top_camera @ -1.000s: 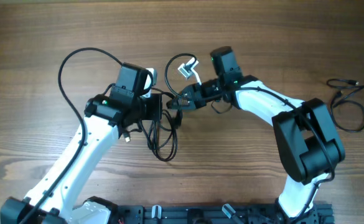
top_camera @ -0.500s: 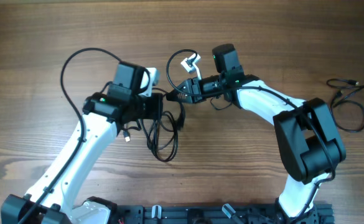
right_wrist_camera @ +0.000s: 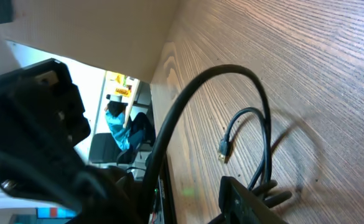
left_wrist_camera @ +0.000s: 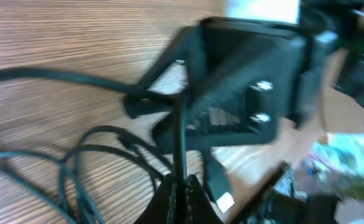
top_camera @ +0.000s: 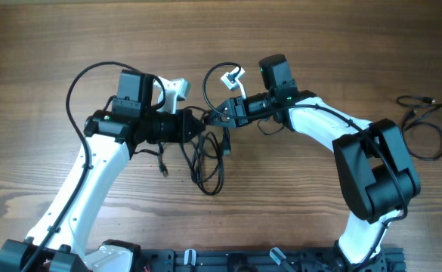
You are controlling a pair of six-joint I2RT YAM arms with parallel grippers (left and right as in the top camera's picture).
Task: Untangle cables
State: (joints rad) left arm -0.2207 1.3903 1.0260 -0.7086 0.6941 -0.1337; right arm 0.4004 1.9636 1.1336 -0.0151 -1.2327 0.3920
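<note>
A wooden table (top_camera: 54,45) carries everything. The right arm (top_camera: 372,170) reaches in from the right and the left arm (top_camera: 92,181) from the left, and they meet near the middle. The left gripper (top_camera: 198,126) has its jaws pressed together, pinching one thin cord of the cables (top_camera: 205,162), which lie in a tangled loop just below both wrists. The right gripper (top_camera: 216,120) sits against that tangle; whether its jaws grip anything I cannot tell. A lone cord (top_camera: 425,128) lies well apart at the right edge.

A robotics lab, seemingly: two white robot arms (top_camera: 92,189) mounted at a wooden table (top_camera: 54,45).
</note>
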